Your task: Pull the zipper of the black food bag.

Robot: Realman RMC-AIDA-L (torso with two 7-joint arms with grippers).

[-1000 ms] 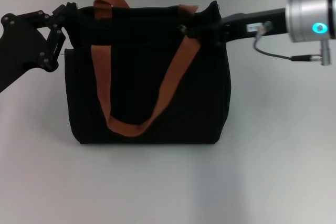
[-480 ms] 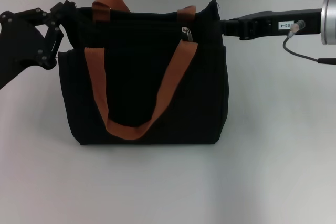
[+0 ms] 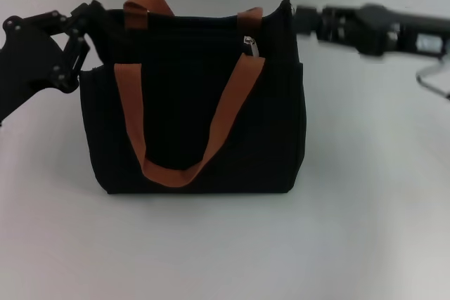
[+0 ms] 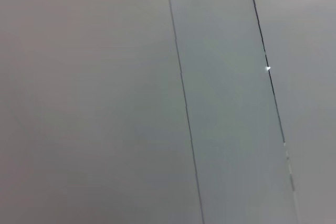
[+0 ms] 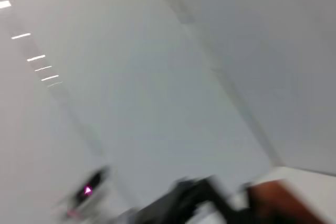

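The black food bag (image 3: 193, 103) sits upright mid-table, boxy, with orange-brown straps (image 3: 211, 128) looping down its front. The zipper (image 3: 249, 43) is a tiny silver tab on the top edge, at about 1 o'clock from the bag's centre, right above where one strap meets the rim.

The left gripper (image 3: 88, 15) is up against the bag's top corner at 10 o'clock; looks like it's bracing or pinching the fabric, but I can't tell how far its fingers are spread. The right gripper (image 3: 309, 20) is just off the top corner at 2 o'clock, holding nothing as far as I can see, finger gap also unclear.

My take: leave that tab where it is, let the left one go of the corner, and bring both grippers down to the bag's lower sides.
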